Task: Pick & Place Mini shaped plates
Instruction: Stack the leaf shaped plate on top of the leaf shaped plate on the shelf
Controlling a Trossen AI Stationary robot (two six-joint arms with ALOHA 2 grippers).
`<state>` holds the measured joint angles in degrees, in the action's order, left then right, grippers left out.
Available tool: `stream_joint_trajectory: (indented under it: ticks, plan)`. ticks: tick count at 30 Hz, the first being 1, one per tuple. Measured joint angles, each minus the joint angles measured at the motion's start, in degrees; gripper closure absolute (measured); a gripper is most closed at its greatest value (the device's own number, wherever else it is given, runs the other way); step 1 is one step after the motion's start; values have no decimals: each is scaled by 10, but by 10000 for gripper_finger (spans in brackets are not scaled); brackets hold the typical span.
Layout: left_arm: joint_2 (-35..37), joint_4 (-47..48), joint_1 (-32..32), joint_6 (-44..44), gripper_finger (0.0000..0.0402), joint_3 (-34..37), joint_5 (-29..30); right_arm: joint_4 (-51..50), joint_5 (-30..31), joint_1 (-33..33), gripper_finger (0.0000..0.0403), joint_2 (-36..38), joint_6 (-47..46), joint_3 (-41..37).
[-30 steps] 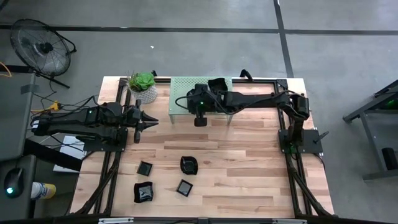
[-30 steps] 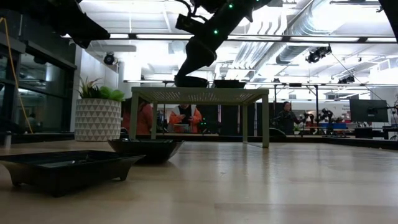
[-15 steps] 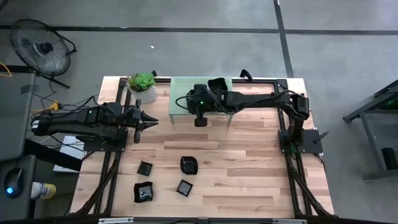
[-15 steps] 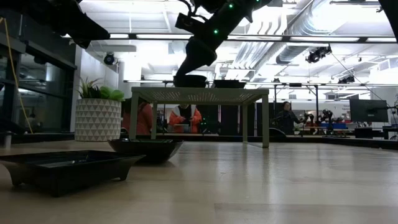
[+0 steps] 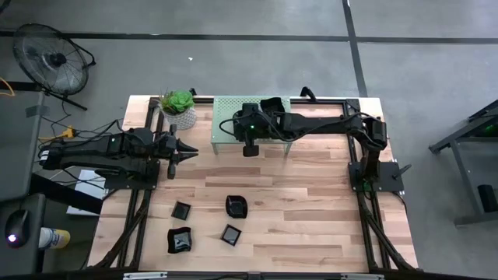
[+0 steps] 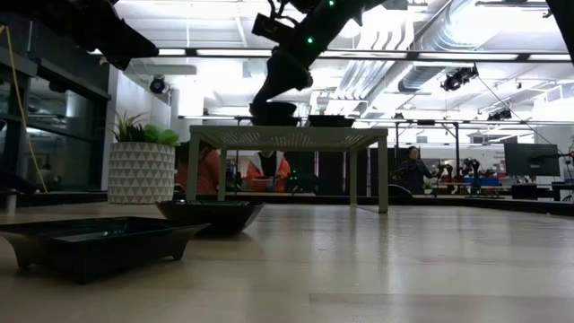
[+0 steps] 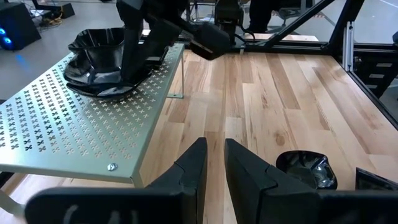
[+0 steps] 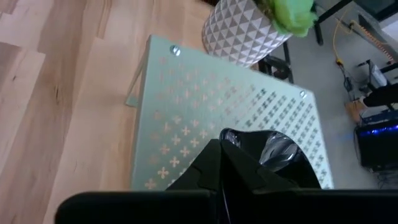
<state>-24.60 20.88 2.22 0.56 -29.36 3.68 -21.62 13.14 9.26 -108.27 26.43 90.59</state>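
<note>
Your right gripper point(image 5: 250, 149), jaws together, hangs over the green rack's point(image 5: 227, 109) stacked plates point(image 7: 99, 62); four plates point(image 5: 236, 206) lie nearer the left gripper point(image 5: 189, 152), jaws slightly apart.

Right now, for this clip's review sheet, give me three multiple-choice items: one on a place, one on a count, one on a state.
1. Where does the potted plant stand?
A. At the table's far left corner, beside the perforated green stand
B. On top of the stand
C. Among the plates at the near edge

2. How many mini shaped plates lie on the bare wood at the near side?
A. Two
B. Four
C. Seven

3. How is the right tool?
A. Wide open over bare wood
B. Shut, over the stand by a black plate
C. Parked off the table

Answers: 1 A, the high view shows the pot on the wood next to the stand. 2 B, the high view shows four dark dishes there. 3 B, the right wrist view shows its fingers together above the stand.
</note>
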Motion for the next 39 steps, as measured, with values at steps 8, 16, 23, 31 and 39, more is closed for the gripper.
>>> stream_joint_trajectory:
  ticks: [8,16,23,31,39]
  plan:
    - [0,3,0,12,348,0,0,-78,-64,0,403,0,65,57]
    - [0,3,0,15,348,0,-10,-137,-149,0,403,0,128,86]
    - [0,3,0,41,348,0,-19,-158,-162,5,403,0,197,87]
    - [0,2,0,45,348,0,-20,-166,-198,27,403,0,248,87]
    - [0,3,0,45,348,0,-41,-193,-202,43,403,0,274,87]
